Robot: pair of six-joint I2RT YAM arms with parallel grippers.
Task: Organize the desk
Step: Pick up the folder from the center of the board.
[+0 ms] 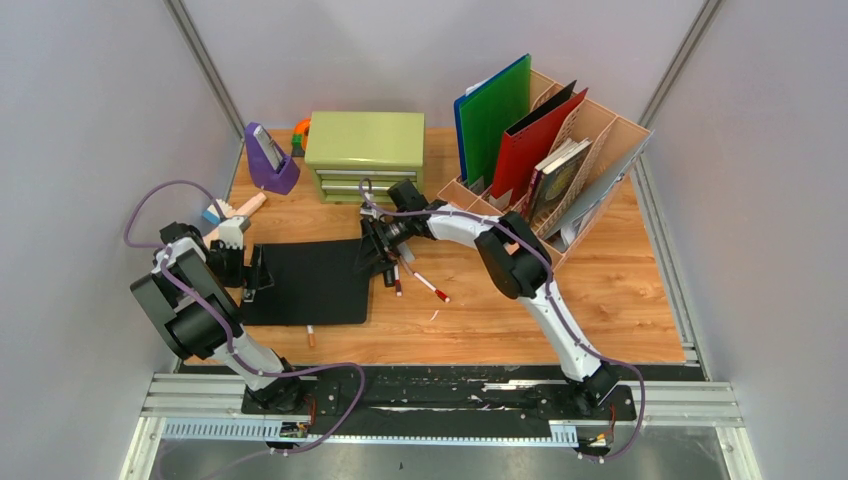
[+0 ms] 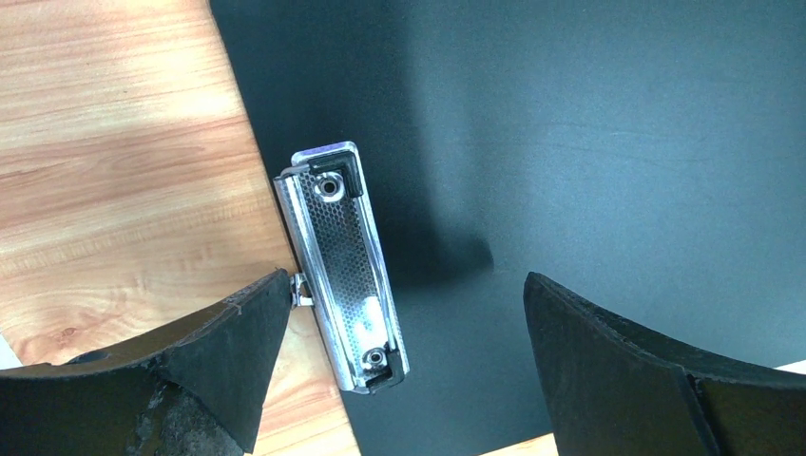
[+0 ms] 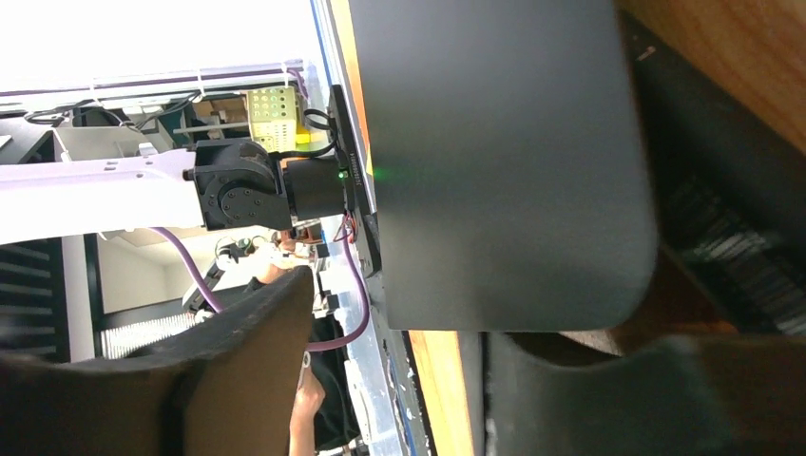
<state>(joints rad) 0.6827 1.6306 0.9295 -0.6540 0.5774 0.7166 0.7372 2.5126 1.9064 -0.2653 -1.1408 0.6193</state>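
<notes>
The desk point(image 1: 600, 290) is orange-brown wood grain. On its left half lies a black clipboard point(image 1: 305, 282) with a silver metal clip point(image 2: 344, 261) at its left end. My left gripper point(image 1: 255, 272) is open wide and hangs low over that end. In the left wrist view the clip sits between the fingers point(image 2: 228, 351), close to the left one. My right gripper point(image 1: 375, 258) is at the clipboard's right edge, turned on its side. Its jaws stand apart around the board's rounded corner point(image 3: 608, 285) without touching it.
An olive-green drawer chest point(image 1: 365, 150) stands at the back, with a purple holder point(image 1: 270, 160) to its left. A tan file rack point(image 1: 590, 170) with green and red folders fills the back right. Red-and-white pens point(image 1: 430, 288) lie right of the clipboard, and another pen point(image 1: 311, 337) lies near the front edge.
</notes>
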